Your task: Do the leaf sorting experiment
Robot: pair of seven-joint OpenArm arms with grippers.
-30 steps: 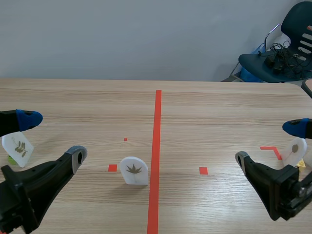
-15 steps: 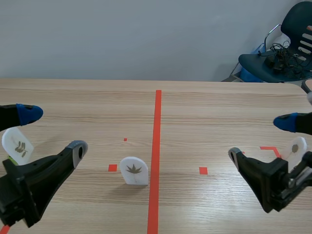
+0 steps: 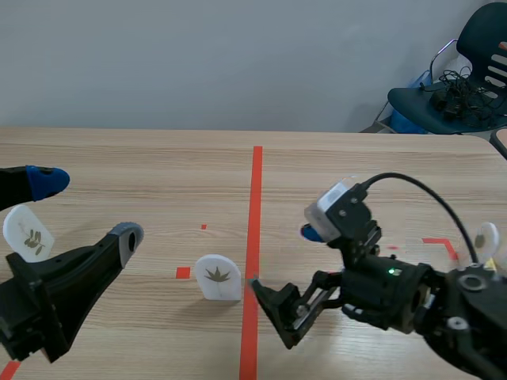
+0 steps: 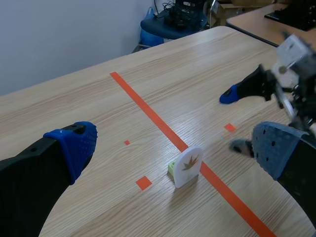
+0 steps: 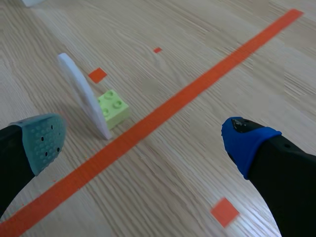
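On the wooden table (image 3: 356, 174), your right gripper (image 3: 285, 261) was reaching in toward the red centre line, fingers spread wide and holding nothing. Your left gripper (image 3: 87, 208) hung high at its own side, likewise spread and empty. Judging by that, the step in hand was picking up the middle leaf card (image 3: 218, 277). It stood just left of the line, ahead of your right gripper and nearer its grey-green pad than its blue one, not yet between them. You would have done best to centre on the card first, then close one pad on each flat face, low down, so it could not tip.

The card stood upright, long axis near vertical, rounded end up. Its leaf print faced the robot and its edge faced your right gripper, with the green brick (image 5: 113, 106) behind it.
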